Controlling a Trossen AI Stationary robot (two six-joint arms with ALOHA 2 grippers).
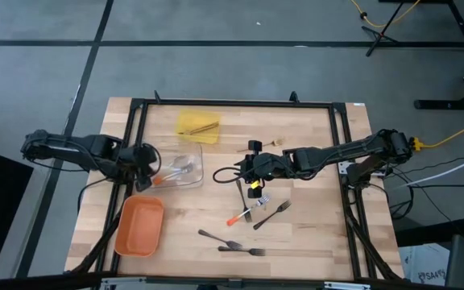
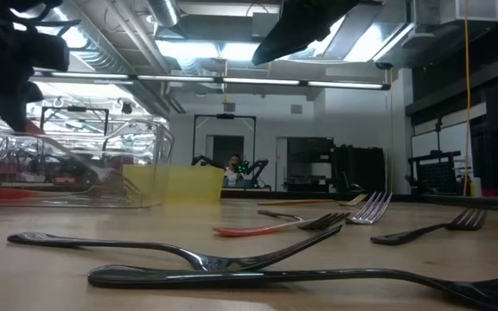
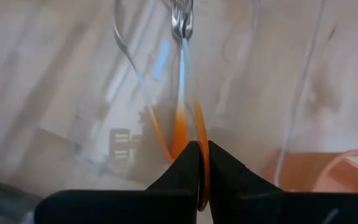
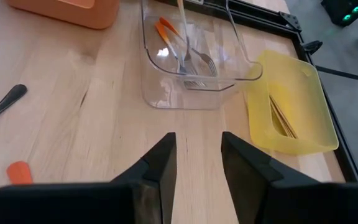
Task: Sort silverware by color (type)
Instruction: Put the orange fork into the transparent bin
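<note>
My left gripper [image 1: 147,174] sits at the near-left corner of the clear tray [image 1: 182,169], shut on a silver utensil with an orange handle [image 3: 185,118]. More silver utensils [image 4: 188,62] lie inside that tray. Wooden utensils [image 4: 283,118] lie in the yellow tray [image 1: 197,125]. My right gripper [image 4: 197,158] hovers open over the table's middle, pointing toward the clear tray and touching nothing. On the table lie four dark forks [image 1: 220,239] [image 1: 244,251] [image 1: 272,213], an orange-handled silver fork [image 1: 248,212] and one wooden utensil [image 1: 268,145]. My left gripper pinches the silver utensil by its orange handle end [image 3: 190,134] between the two fingers [image 3: 219,168]. The fingers lie along the utensil, coming from the table's left. Its silver head [image 3: 182,25] reaches out over the clear tray; whether it rests there I cannot tell.
An orange tray [image 1: 139,227] stands near the table's near-left corner, beside the left arm. A black frame [image 1: 232,105] runs around the table's edges. Bare wood lies between the clear tray and the right gripper. In the low view the dark forks [image 2: 232,268] lie closest.
</note>
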